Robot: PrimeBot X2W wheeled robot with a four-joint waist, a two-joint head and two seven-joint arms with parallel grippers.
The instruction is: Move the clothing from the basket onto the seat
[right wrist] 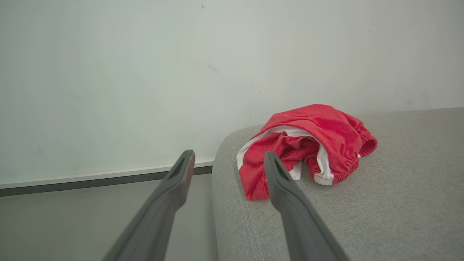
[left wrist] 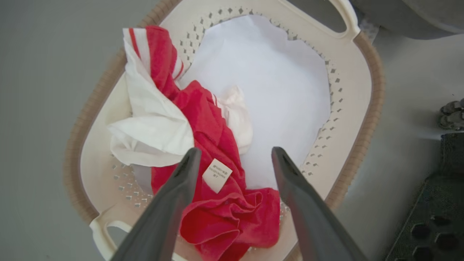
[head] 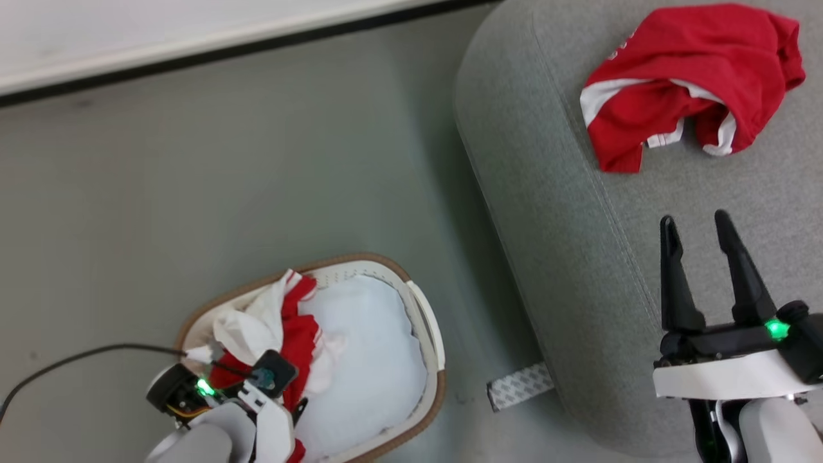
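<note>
**One garment on the seat, one in the basket, both claws apart**

There was one seat (head: 578, 257), the big grey sofa filling the right of the head view, and one basket (head: 440, 392) on the floor beside its rounded end, apart from it. One white cloth pad (head: 373, 360) lined the basket.

The clothing came to two red-and-white pieces. The seat garment (head: 694, 71) lay crumpled on the cushion near the seat's rounded end. The basket garment (left wrist: 206, 123) lay bunched against the basket's wall on top of the pad, with one small white label (left wrist: 216, 175) facing up.

Of the two claws, the right claw (head: 694, 222) hovered over the seat cushion with its fingers spread and nothing between them, pointing toward the seat garment and stopping short of it. The left claw (left wrist: 233, 154) pointed down into the basket, fingers wide apart on either side of the label. I could not tell whether it touched the cloth.
</note>
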